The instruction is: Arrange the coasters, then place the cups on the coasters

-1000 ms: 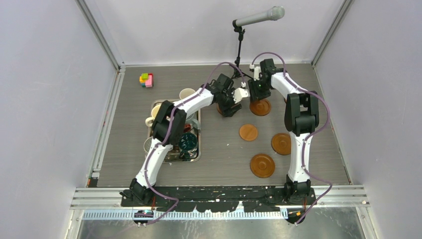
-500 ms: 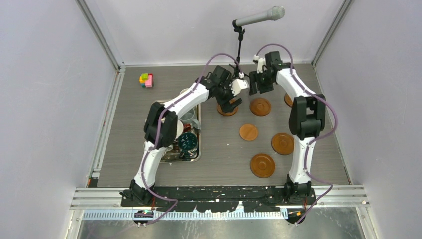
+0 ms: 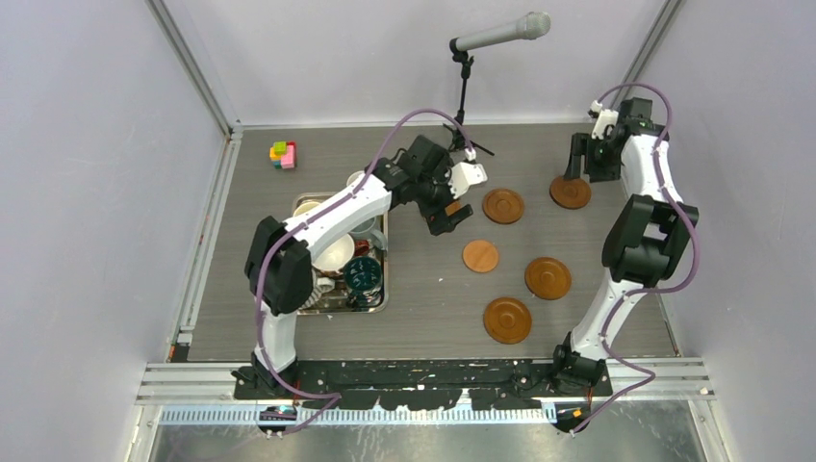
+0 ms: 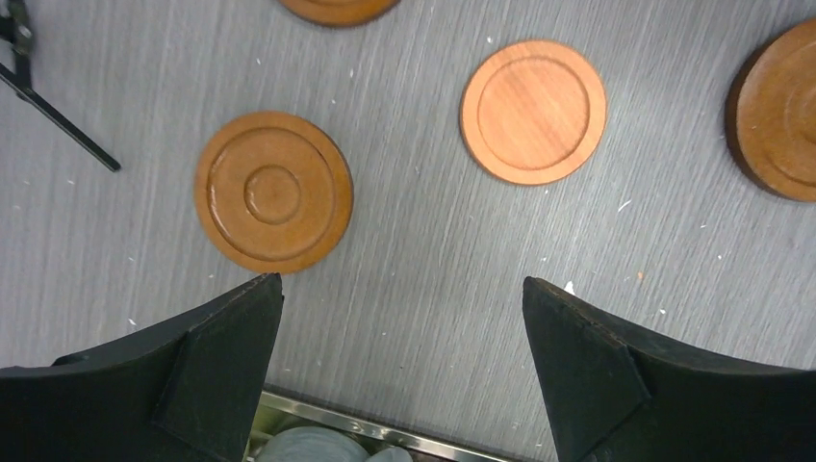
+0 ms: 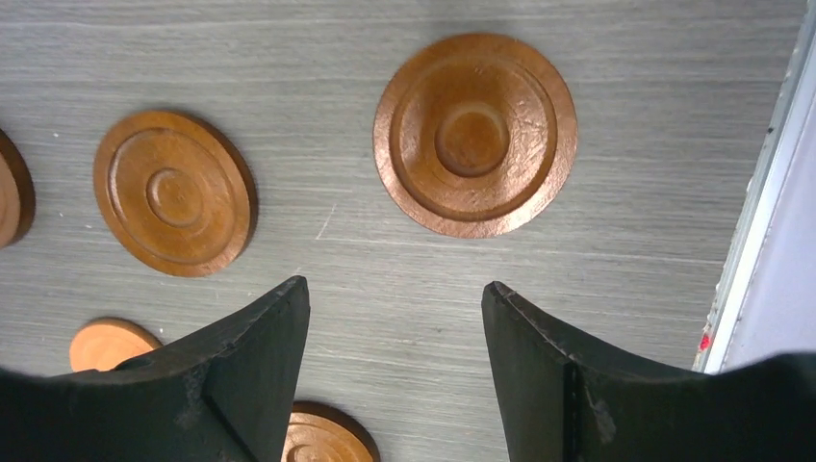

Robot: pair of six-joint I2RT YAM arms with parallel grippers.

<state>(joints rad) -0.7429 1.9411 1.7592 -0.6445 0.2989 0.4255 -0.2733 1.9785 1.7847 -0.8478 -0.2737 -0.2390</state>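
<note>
Coasters (image 3: 507, 320) — six show from above — lie flat and apart from one another on the right half of the table. Pale walls (image 3: 106, 192) box the table (image 3: 423, 289) on its left, far and right sides, with a metal rail along the left and right edges. A broad strip of grey wood-grain top shows between the steel tray (image 3: 381, 306) on the left and the coasters, and another runs along the near edge in front of the arm bases.

The tray stands lengthwise beside the left arm, and the cups sit crowded in it. The dark teal cup (image 3: 364, 273) is at its near end and a cream cup (image 3: 359, 179) at its far end, partly behind the arm. A microphone (image 3: 500, 32) on a thin black stand rises at the far edge, its legs near the far-middle coaster (image 3: 503, 205). The far-right coaster (image 3: 571, 192) lies close to the right rail, with little room on that side. A small coloured block toy (image 3: 283, 154) sits alone in the far-left corner.

The left gripper (image 4: 399, 281) hangs over the table just right of the tray — jaws spread wide, holding and touching nothing. The right gripper (image 5: 395, 294) hovers above the far-right coaster, jaws parted, nothing between them, clear of the disc.
</note>
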